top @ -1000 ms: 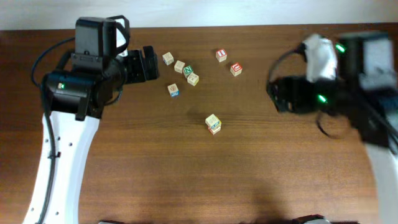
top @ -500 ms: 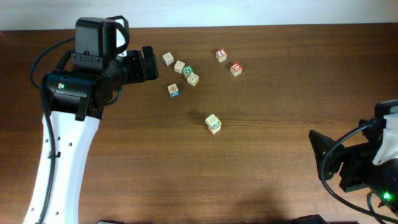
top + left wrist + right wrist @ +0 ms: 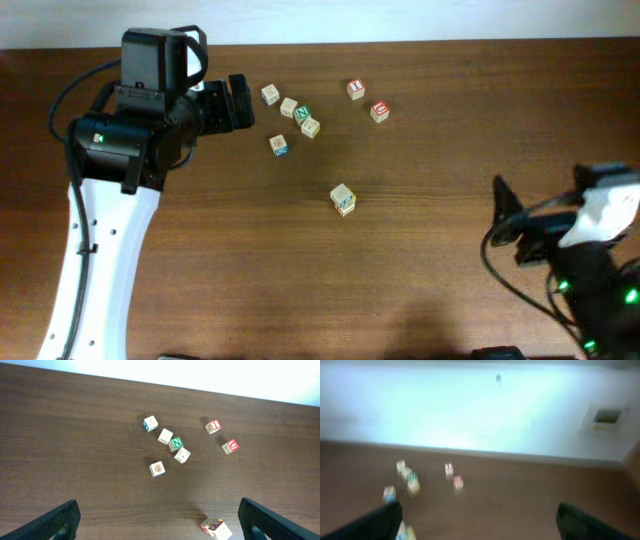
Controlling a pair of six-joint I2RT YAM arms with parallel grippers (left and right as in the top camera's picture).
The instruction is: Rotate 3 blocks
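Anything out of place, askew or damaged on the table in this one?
Nothing looks damaged or spilled. The only oddity is a stack of two cubes sitting well apart from the others, which cluster around the green-lettered cube, all turned at mixed angles. The right wrist view is too blurred to check.

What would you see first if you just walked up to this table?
Little wooden cubes scattered near the table's far edge: a green N cube in a cluster, a red I block off to its right. The left claw gapes open beside the cluster, holding nothing.
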